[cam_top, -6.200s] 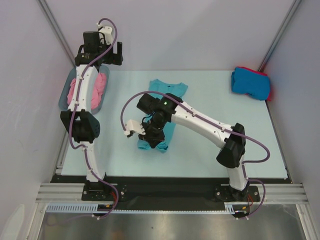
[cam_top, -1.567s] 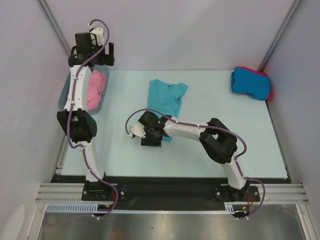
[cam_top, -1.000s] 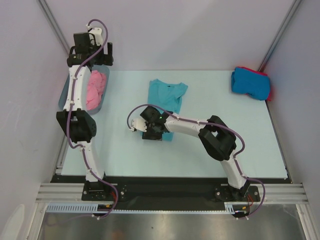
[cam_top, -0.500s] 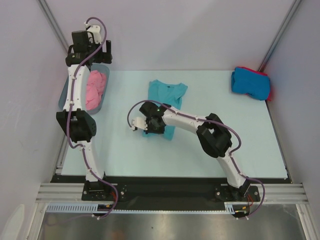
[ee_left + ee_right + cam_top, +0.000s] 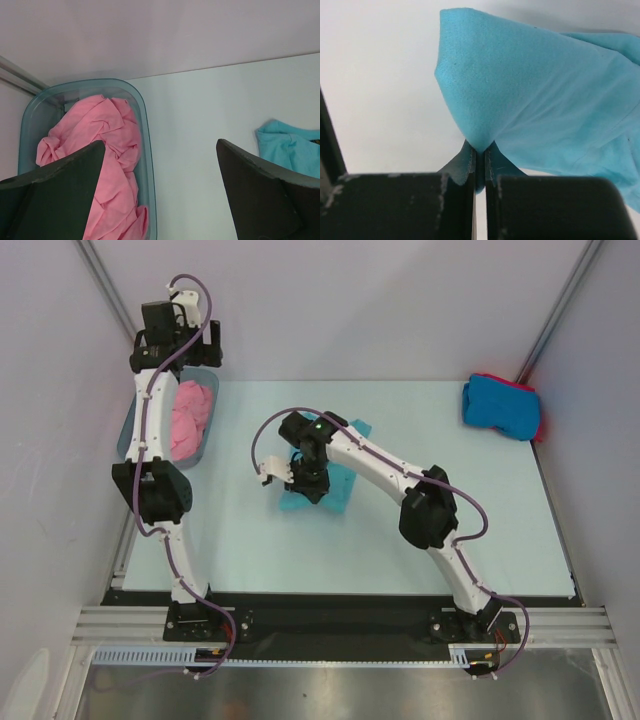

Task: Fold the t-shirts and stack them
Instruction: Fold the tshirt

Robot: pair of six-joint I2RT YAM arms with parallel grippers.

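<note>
The teal shirt [image 5: 340,492] lies on the middle of the table [image 5: 450,530], its long axis running from the near side to the far side and leaning a little to the right at the far end. Its near-left part is bunched up off the surface, because the right claw [image 5: 480,152] is clamped on a pinch of that cloth, the two fingers pressed together with only the fabric between them. From the claw, the rest of the shirt spreads away toward the far right, so a fold along the long axis would, I judge, mean carrying the held part that way, over the flat portion. The right arm is plainly the nearer one, since it already has the cloth. The left claw [image 5: 160,150] hangs well apart at the far left, fingers spread wide and holding nothing, above the tub [image 5: 146,120] where the pink shirt [image 5: 107,135] lies crumpled. From there the teal shirt shows only at the right edge of its view. The blue shirt [image 5: 500,405] lies folded in the far right corner, well apart from both claws.
</note>
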